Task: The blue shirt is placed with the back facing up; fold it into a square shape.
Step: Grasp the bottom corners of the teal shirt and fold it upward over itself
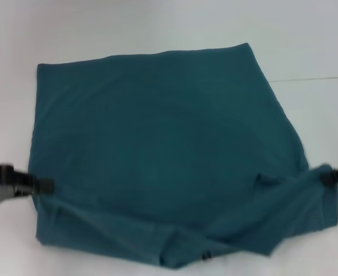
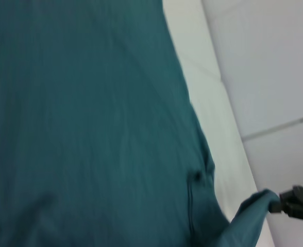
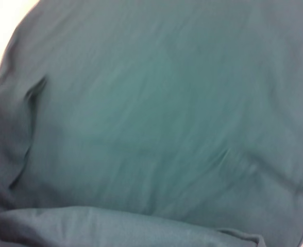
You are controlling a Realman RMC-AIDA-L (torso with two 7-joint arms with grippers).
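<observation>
The blue shirt lies spread on the white table, its near edge rumpled into folds. At the cloth's left edge, my left gripper is pinched shut on the hem. My right gripper is at the right side, shut on a corner of cloth that is drawn out toward it. The left wrist view shows the shirt and, farther off, the right gripper holding that pulled-out corner. Cloth of the shirt fills the right wrist view, with a fold along one side.
A thin seam line crosses the table at the right. White table surface lies bare beyond the shirt's far edge. A small dark tag shows at the shirt's near edge.
</observation>
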